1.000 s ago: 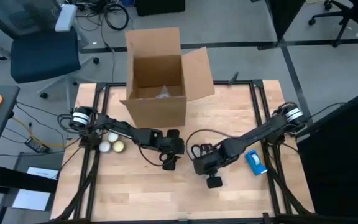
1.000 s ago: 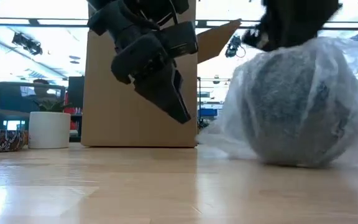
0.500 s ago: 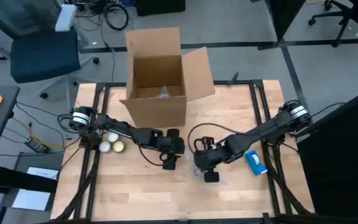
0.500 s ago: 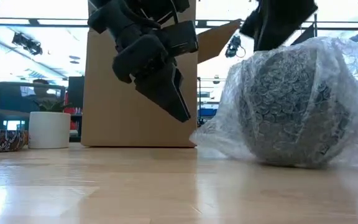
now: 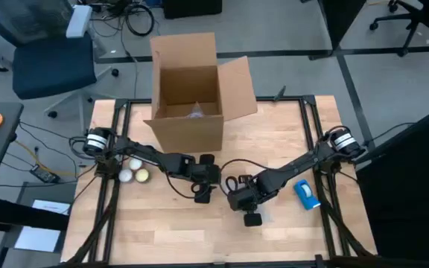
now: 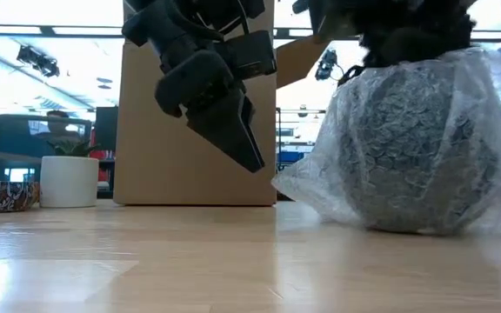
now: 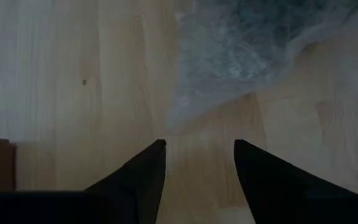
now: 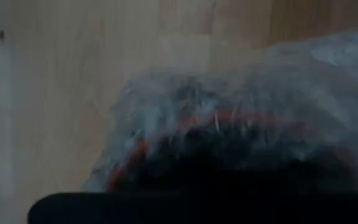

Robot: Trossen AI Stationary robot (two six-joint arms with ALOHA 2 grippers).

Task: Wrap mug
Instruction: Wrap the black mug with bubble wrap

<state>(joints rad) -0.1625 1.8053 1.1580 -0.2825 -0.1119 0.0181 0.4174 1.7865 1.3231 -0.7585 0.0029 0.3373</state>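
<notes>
Mug (image 6: 411, 148) sat on the table (image 5: 162, 223) already bundled in bubble wrap (image 6: 481, 96), right gripper (image 5: 246, 202) pressing down on top, its fingers' state impossible to tell. Left gripper (image 7: 197, 155) hovered beside it, open and empty. Wrapping looked mostly done; securing loose ends seemingly remained.

A grey floor (image 5: 289, 30) surrounds the wooden table (image 5: 162, 223). A blue chair (image 5: 51, 63) stands at 10 o'clock, a second chair (image 5: 412, 18) at 1 o'clock. Bright ceiling lights (image 6: 59, 13) shine behind.
</notes>
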